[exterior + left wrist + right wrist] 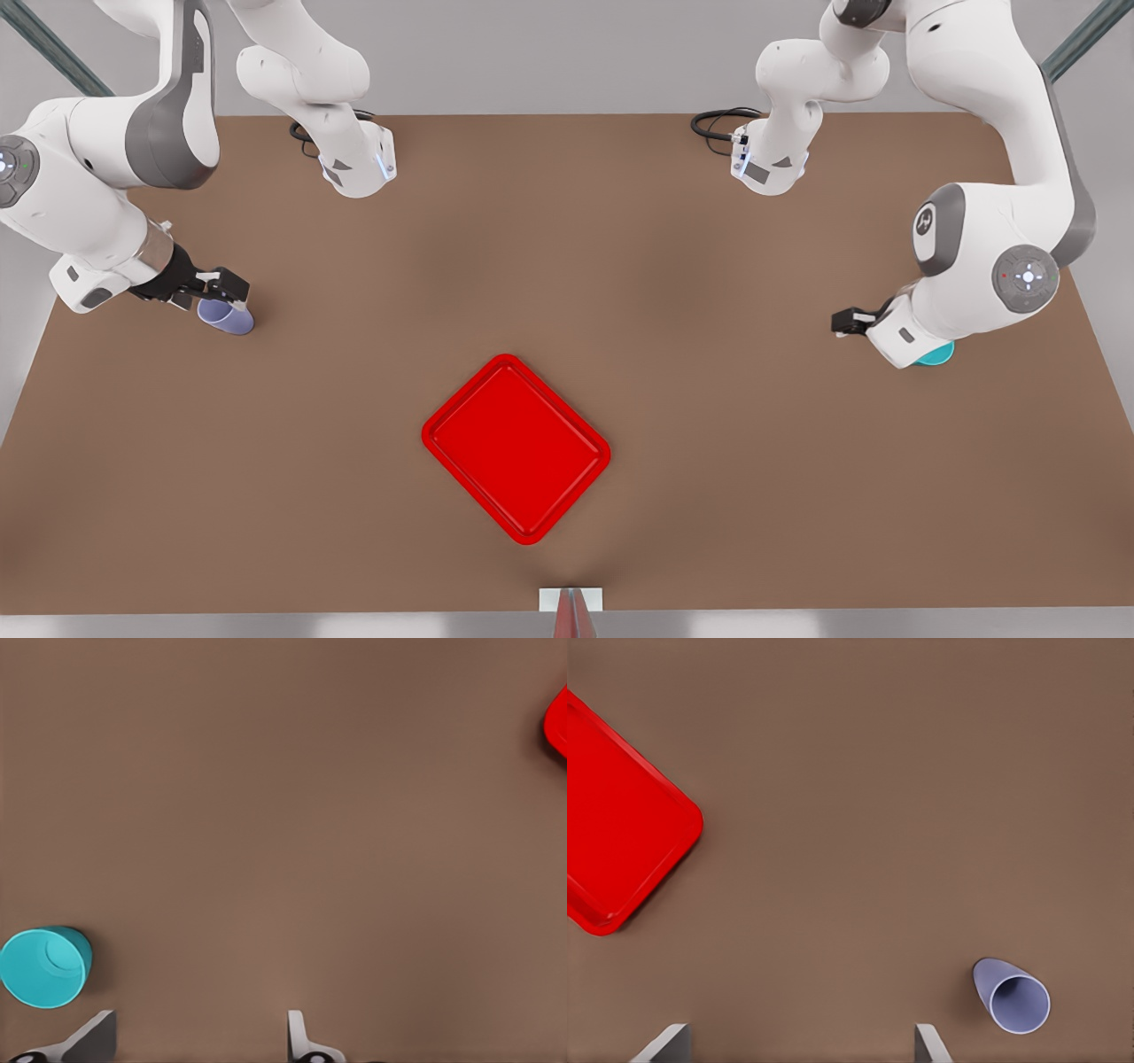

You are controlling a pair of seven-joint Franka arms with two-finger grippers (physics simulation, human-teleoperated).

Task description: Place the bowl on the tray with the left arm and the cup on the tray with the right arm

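— On the tabletop (567,266), where does everything sit?
— The red tray (516,448) lies bare near the middle, turned at an angle. The cup (227,317) is far off toward the front view's left, and the bowl (936,354) is far off toward the front view's right, mostly hidden under an arm.

— Which arm is at which?
— The right claw (221,288) is at the cup, the left claw (850,321) near the bowl. That fits each wrist view: the cup (1013,995) shows beside the right fingers (928,1043), the bowl (44,966) beside the left fingers (297,1036).

— Are they gripping anything?
— No. Both claws stand spread wide with nothing between the fingers. In both wrist views the target sits off to one side of the gap, not inside it.

— So what step is this?
— The approach, I judge; neither grasp has begun.

— And next?
— Each claw likely needs to shift sideways until its object sits between the fingers, descend, then close. The bowl probably calls for a pinch on its rim, since it is wide.
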